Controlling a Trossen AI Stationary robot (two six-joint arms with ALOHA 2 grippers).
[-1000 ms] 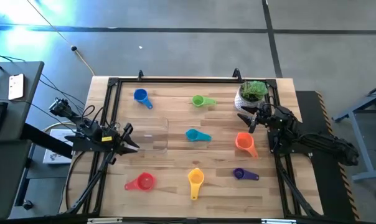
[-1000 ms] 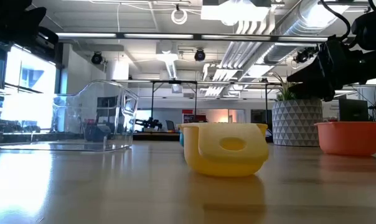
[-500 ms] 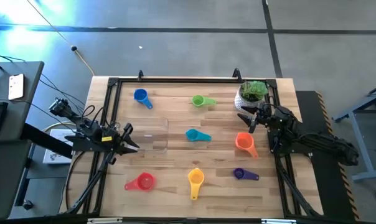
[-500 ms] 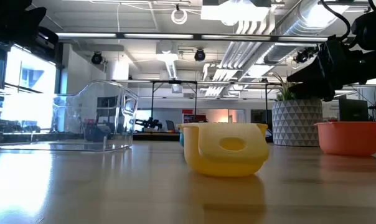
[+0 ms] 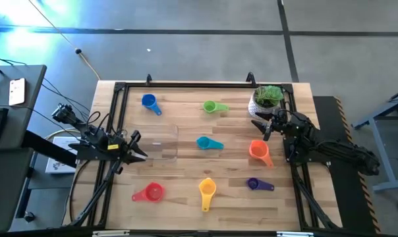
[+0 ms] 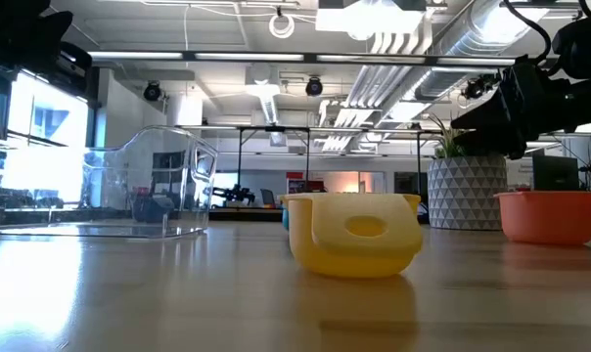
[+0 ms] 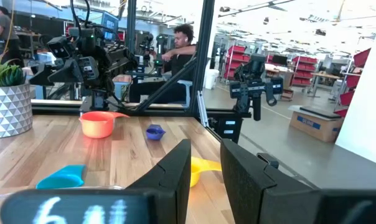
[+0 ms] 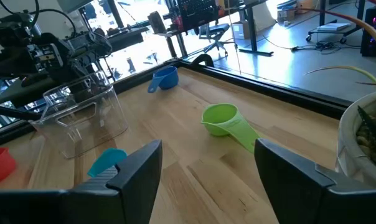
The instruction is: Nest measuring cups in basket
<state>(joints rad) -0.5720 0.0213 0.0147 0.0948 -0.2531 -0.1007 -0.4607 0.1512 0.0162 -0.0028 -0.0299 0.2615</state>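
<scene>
On the table (image 5: 186,197) seven measuring cups (image 5: 207,187) are lying around one basket (image 5: 161,143) — both arms are waiting at opposite edges: left gripper (image 5: 139,146) narrowly parted, right gripper (image 5: 259,129) wide apart, both empty.

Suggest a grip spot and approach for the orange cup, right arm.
Take the orange cup by the bowl rim, coming straight down from above. It sits upright, mouth up, with nothing touching it, so one finger can drop inside and one outside the wall. Its short flat handle points toward the table's front edge and looks thin to pinch. The right gripper, open, is nearest.
</scene>
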